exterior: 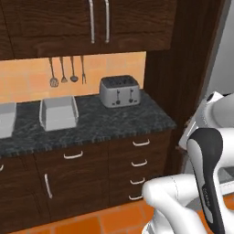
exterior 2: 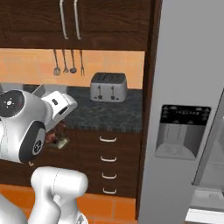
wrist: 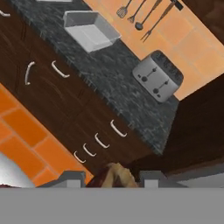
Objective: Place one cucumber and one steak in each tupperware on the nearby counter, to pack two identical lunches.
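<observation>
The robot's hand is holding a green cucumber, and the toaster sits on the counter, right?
Not quite: the hand holds a brown-red steak, not a cucumber, as the hand view shows. The toaster does sit on the counter.

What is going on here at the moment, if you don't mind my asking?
The robot arm's gripper holds a lumpy brown-red steak between its fingers, out in front of the dark drawers and short of the counter. Two grey tupperware trays sit on that counter: the nearer tupperware looks empty, and the second is cut off at the picture's edge. A silver toaster stands to their right.
</observation>
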